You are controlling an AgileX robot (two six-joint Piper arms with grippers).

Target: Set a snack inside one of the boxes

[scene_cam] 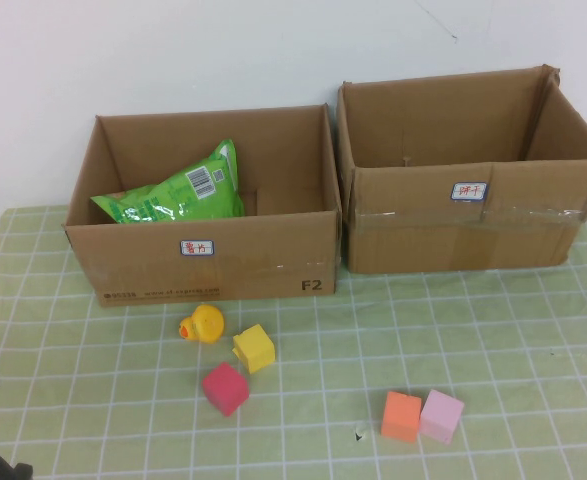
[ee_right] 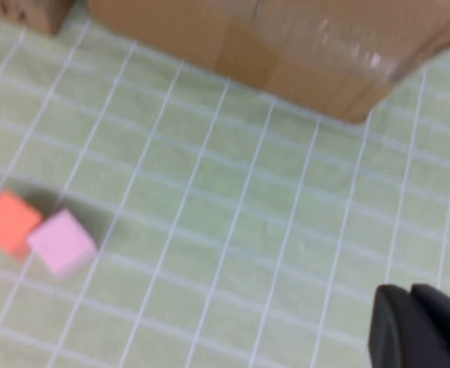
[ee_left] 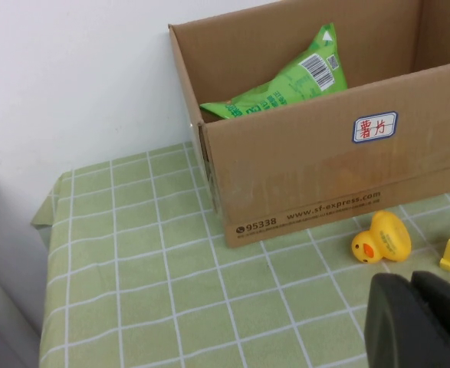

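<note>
Pressed together and holding nothing, both sets of jaws are raised: left gripper (ee_left: pixel 418 322) at the table's seven o'clock edge, right gripper (ee_right: pixel 420 330) near five o'clock. Farther back, at eleven o'clock, the green snack bag (scene_cam: pixel 178 189) already lies inside the left box (scene_cam: pixel 208 262), so the task looks done.

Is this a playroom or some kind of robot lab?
Probably a robot test table: labelled cardboard boxes, toy blocks and a rubber duck on checked cloth. The left gripper waits and the right gripper moves, both raised beside it.
</note>
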